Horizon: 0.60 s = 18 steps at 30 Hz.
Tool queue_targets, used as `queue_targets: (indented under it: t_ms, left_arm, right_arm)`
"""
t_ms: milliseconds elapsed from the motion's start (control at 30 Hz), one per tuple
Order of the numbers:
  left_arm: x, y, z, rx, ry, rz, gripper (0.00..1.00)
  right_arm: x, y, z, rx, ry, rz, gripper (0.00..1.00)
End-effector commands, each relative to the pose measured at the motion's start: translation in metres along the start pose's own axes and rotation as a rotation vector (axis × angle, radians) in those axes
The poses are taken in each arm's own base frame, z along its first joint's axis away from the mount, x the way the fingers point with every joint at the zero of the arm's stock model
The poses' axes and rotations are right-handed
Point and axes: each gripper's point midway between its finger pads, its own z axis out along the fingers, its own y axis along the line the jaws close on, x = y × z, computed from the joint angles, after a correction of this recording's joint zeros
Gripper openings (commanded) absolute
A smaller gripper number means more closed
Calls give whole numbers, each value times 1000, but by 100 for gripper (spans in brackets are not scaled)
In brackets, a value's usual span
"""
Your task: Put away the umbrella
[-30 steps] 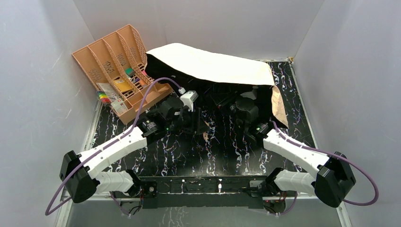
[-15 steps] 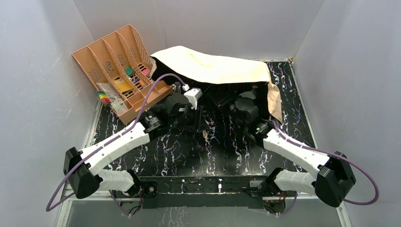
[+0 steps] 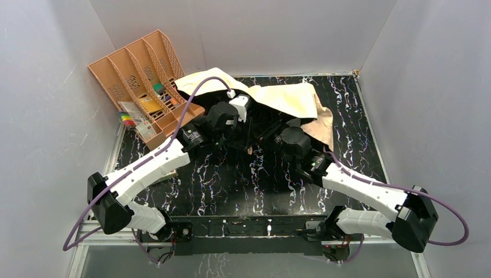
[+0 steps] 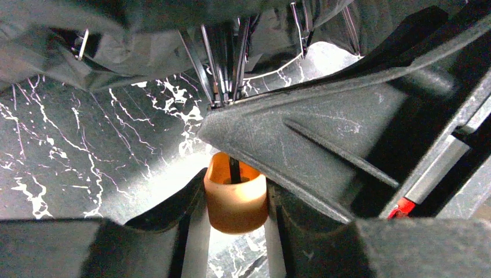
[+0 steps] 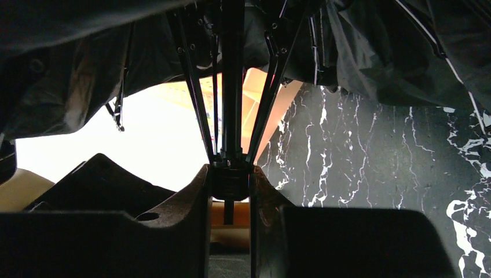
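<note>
The umbrella (image 3: 282, 96) lies half folded at the back middle of the table, tan-beige canopy up, black lining and ribs (image 5: 197, 87) underneath. My left gripper (image 4: 234, 202) is shut on its short tan handle (image 4: 234, 209), which shows in the top view as a small tan stub (image 3: 249, 150). My right gripper (image 5: 230, 186) is shut on the black runner (image 5: 230, 176) where the ribs meet the shaft, just past the handle (image 5: 236, 225). In the top view both grippers, left (image 3: 243, 134) and right (image 3: 277, 134), meet under the canopy's front edge.
A peach-orange divided file tray (image 3: 118, 78) holding small coloured items leans at the back left, close to the left arm's purple cable (image 3: 185, 113). Grey walls close in the black marbled table (image 3: 243, 185) on three sides.
The canopy has become more rumpled at the back middle. The left jaws closed on the handle. The left arm moved farther back.
</note>
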Motion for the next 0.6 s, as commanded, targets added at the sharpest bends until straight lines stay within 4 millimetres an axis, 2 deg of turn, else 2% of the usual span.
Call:
queue_targets:
  t_ms: [0, 133, 300, 433, 567]
  left_arm:
    - [-93, -15, -39, 0, -259, -16, 0]
    - [-91, -21, -69, -31, -162, -48, 0]
    - [-86, -44, -107, -53, -89, -83, 0]
    - [-65, -65, -126, -74, 4, -106, 0]
    - [-35, -69, -141, -155, 64, -115, 0]
  right_arm:
    - [23, 68, -37, -134, 186, -28, 0]
    - [16, 117, -53, -212, 247, -5, 0]
    - [23, 158, -77, -279, 382, 38, 0]
    - [35, 169, -98, -290, 489, 104, 0]
    - [54, 154, -113, -243, 599, 165, 0]
